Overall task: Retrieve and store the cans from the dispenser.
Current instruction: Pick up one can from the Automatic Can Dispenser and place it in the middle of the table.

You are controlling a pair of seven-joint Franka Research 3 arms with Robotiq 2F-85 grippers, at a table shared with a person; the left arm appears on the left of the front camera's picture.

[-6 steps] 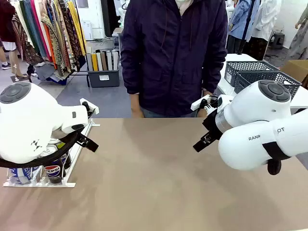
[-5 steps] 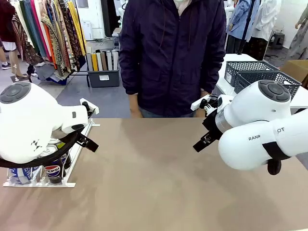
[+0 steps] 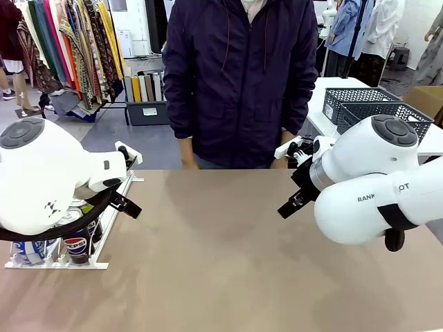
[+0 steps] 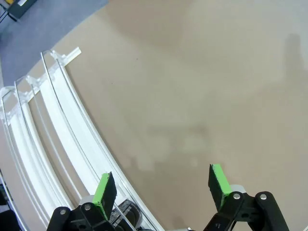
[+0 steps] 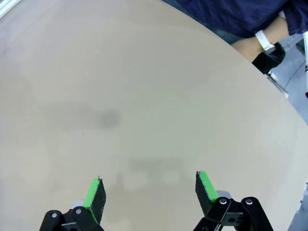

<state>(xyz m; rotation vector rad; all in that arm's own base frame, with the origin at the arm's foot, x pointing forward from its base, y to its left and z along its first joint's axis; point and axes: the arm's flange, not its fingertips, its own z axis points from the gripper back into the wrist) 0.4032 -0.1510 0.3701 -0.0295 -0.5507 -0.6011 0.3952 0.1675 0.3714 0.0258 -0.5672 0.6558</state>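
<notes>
Over a plain tan table (image 3: 221, 270), black green-padded left gripper (image 4: 161, 184) spread empty by flat white railed dispenser (image 4: 57, 120), right gripper (image 5: 150, 190) likewise released.

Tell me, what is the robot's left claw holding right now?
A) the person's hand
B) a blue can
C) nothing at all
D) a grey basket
C: the left claw stands open with only bare table between its green pads, and the cans sit in the dispenser.

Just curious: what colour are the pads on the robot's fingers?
Green pads, best in left wrist view.
</notes>
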